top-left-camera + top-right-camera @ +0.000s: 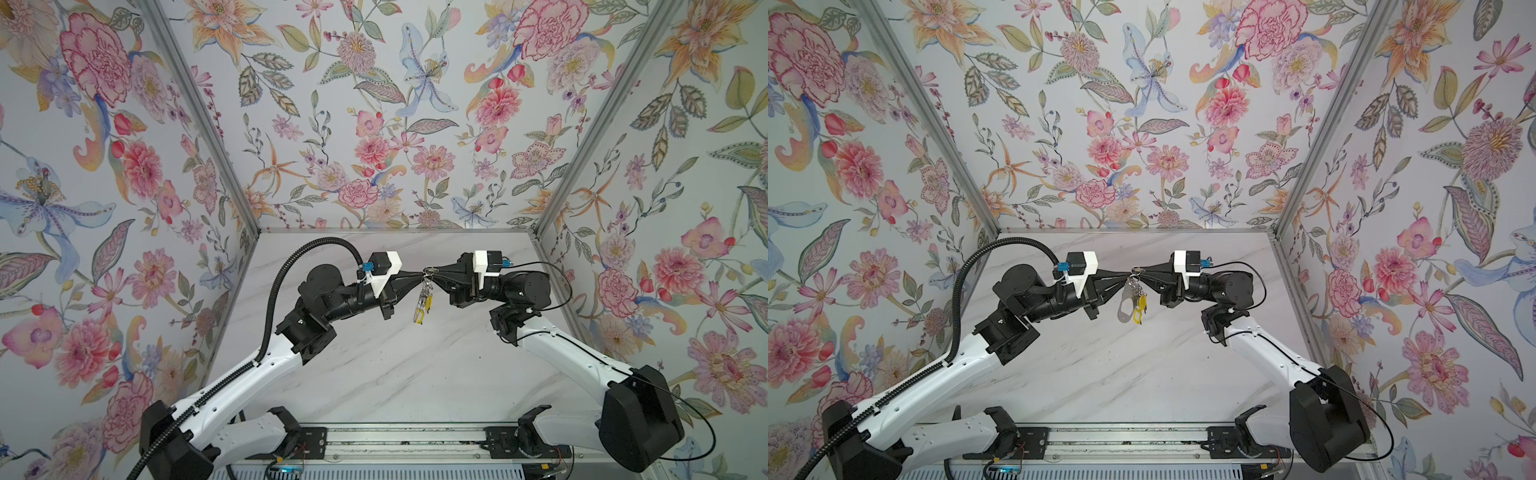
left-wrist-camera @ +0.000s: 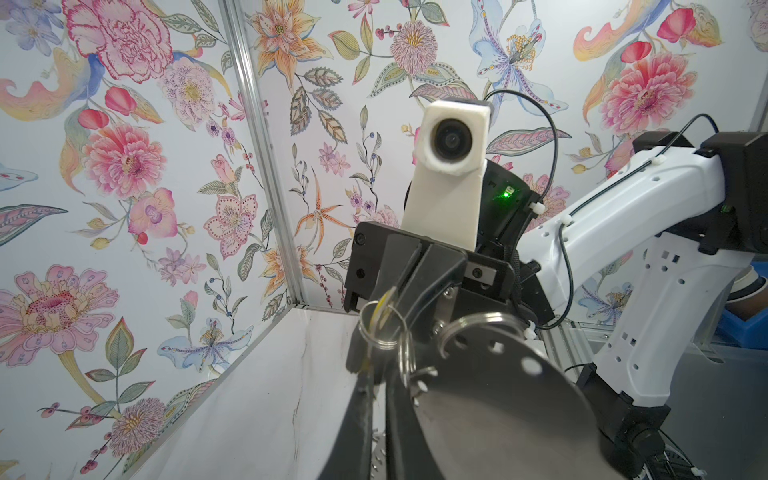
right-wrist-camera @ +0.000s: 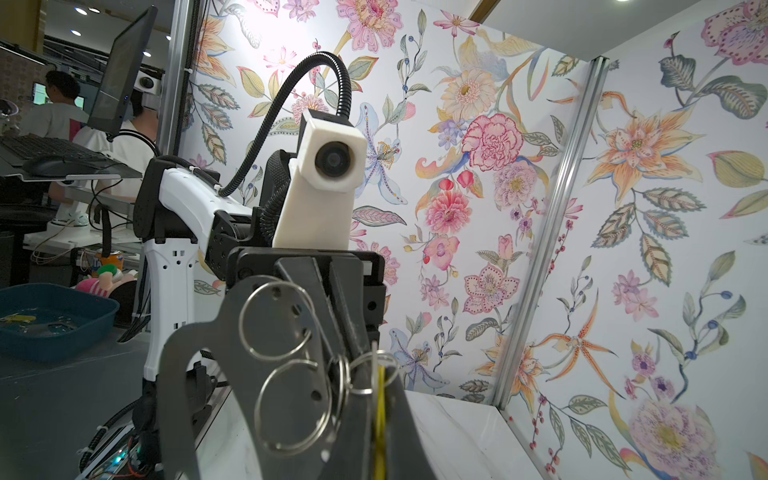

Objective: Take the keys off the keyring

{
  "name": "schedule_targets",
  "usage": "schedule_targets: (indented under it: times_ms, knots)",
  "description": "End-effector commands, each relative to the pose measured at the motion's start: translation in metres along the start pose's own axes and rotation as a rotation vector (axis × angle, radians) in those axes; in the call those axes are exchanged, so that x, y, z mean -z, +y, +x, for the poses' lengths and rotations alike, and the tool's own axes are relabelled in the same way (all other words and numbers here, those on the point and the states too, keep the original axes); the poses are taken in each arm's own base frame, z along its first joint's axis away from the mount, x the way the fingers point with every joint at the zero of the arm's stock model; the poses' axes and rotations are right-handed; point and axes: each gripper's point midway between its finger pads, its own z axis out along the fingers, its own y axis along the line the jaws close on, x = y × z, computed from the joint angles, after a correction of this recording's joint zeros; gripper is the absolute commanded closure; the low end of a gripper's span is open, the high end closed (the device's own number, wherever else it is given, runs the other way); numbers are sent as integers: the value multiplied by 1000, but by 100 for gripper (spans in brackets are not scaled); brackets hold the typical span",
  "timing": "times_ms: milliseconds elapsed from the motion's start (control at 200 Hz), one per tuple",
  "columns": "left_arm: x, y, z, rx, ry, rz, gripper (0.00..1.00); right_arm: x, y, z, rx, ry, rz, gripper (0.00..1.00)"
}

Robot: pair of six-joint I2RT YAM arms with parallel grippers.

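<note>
- White marble table [image 1: 374, 374], with floral-papered walls [image 1: 353, 124] on three sides.
- Blue bin [image 3: 62, 336] sits outside the cell in the right wrist view; something yellow inside, can't make out what.
- Left tool [image 1: 420, 273]: jaws together at a small split ring [image 2: 381, 343]; whether it grips it is unclear.
- Keyring [image 1: 1125, 309] and keys [image 1: 422, 307] hang in air over the table's back half, mid-width, just under both tips.
- Right tool [image 1: 435, 273]: clamped on one of the keys, tip to tip with the left.
</note>
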Motion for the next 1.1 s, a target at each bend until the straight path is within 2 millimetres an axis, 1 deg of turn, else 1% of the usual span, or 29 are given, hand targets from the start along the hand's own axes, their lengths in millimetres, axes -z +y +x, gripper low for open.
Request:
schedule_targets:
  times_ms: [0, 95, 150, 200, 400, 566, 666, 776, 811, 831, 856, 1096]
  knots:
    - [-4, -12, 1, 9, -12, 57, 92, -2, -4, -20, 42, -45, 4, 100]
    - [-5, -14, 0, 7, -14, 66, 93, -2, -5, -21, 44, -47, 5, 100]
    - [-5, -14, 0, 5, -14, 67, 96, -2, -5, -21, 44, -47, 5, 100]
    - [-4, -16, 0, 5, -14, 71, 100, -2, -6, -21, 42, -48, 9, 100]
    - [-1, -18, -2, -9, -17, 68, 100, -3, -6, -22, 45, -46, 9, 100]
    - [3, -12, -7, -57, -1, 25, 100, -3, -7, -16, 55, -5, 17, 100]
    - [5, -10, -12, -78, -1, 10, 100, -2, -5, -16, 56, 5, 13, 100]
    - [3, -8, -13, -74, 5, 13, 100, -3, -3, -16, 51, 9, 3, 100]
    - [2, -9, -14, -75, 2, 19, 94, -3, -3, -17, 53, 9, 2, 100]
    - [2, -9, -14, -72, 2, 21, 88, -3, -3, -17, 52, 9, 2, 100]
    - [2, -10, -15, -70, -2, 24, 86, -2, -3, -16, 49, 11, 2, 100]
    - [2, -14, -18, -52, -16, 48, 84, -3, 0, -18, 50, 11, -8, 100]
